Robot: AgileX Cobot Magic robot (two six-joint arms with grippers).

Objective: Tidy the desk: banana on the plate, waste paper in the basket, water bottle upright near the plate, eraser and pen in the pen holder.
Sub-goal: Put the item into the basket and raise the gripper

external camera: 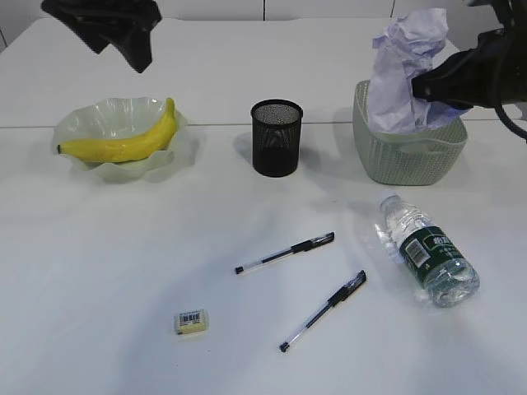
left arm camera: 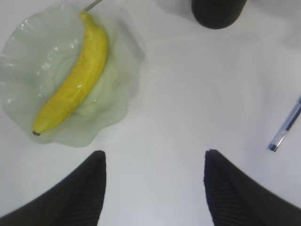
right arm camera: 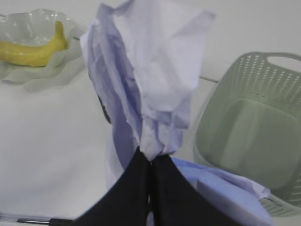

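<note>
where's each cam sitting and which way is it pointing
Exterior view: in front of the desk, slanting down across it; left gripper top left, right gripper shut on the waste paper over the basket.
Left wrist view: hanging high, looking down at the banana on the plate; its open fingers show.
Right wrist view: behind the closed fingers, facing the paper, basket right.
All three views share the banana and plate.
</note>
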